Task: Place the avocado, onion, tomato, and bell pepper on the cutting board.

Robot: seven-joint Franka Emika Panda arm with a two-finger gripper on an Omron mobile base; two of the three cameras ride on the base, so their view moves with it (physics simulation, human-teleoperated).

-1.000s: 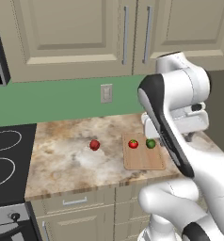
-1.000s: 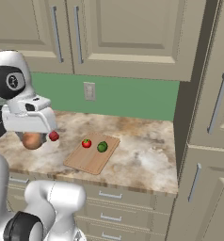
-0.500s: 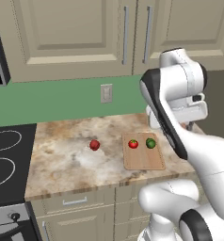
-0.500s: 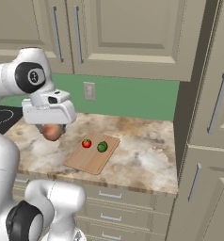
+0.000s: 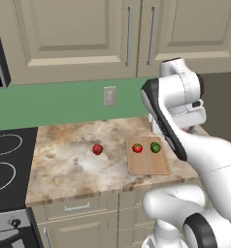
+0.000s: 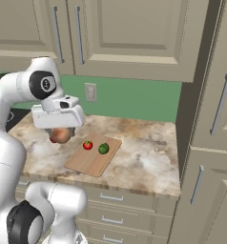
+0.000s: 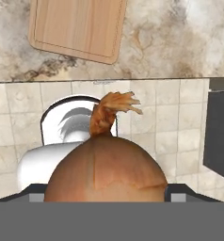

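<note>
Clearly the tool (image 6: 61,135) is clamped on the round brown-orange papery onion (image 6: 61,135), which bulges between the two dark finger tips in the hand view, its dry twisted top pointing away from the hand. In the right base view the load hangs in the air above the desk's (image 6: 149,157) front edge, just off the near left corner of the flat light-wood cutting board with rounded corners (image 6: 91,159). Already on that board, near its far edge, sit the small bright-red tomato with a green top (image 6: 87,145) and, just beside it, the dark-green rounded avocado (image 6: 103,148); the two look close but apart. The deep-red lumpy bell pepper (image 5: 97,148) lies on bare marbled desk well to the left of the board in the left base view. To do this step well, I would carry the onion over the empty near half of the board, away from the two fruits, and bring it low before letting go, since a round thing dropped from height will probably roll off the shallow rim or knock its neighbours. Keep the hand level on the way. No brand, label or writing can be read anywhere.
</note>
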